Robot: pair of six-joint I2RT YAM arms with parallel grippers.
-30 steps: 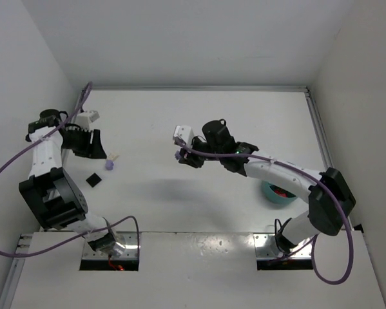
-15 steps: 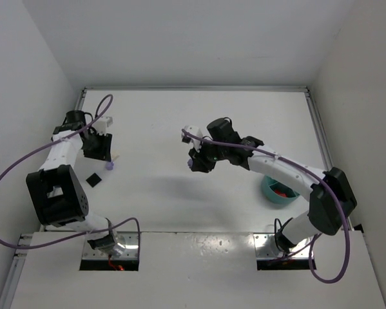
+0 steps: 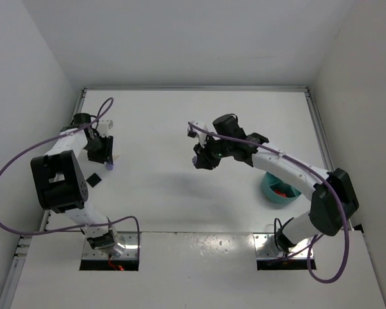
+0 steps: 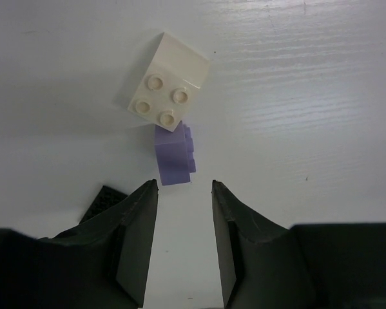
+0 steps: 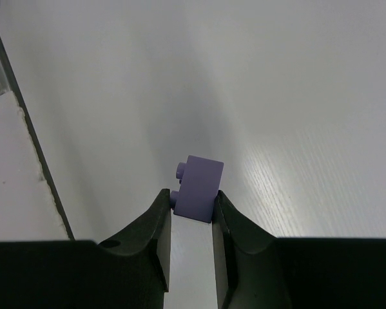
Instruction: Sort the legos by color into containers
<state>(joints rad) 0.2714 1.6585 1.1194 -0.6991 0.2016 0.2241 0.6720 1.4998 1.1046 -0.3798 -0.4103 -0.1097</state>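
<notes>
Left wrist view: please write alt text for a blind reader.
The left gripper, fingers open and empty, points at a lavender brick lying on the white table just beyond its tips. A cream-white brick with four studs lies beyond it; a black piece peeks out beside one finger.

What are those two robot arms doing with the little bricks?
They are sorting bricks by color into the teal bowl, which already has something red inside. The right gripper is shut on a lavender brick, held above the table, away from the bowl. The left gripper is open, low over the table, with another lavender brick just ahead of its fingertips. A white brick sits right by that one, and a black brick lies nearby.
</notes>
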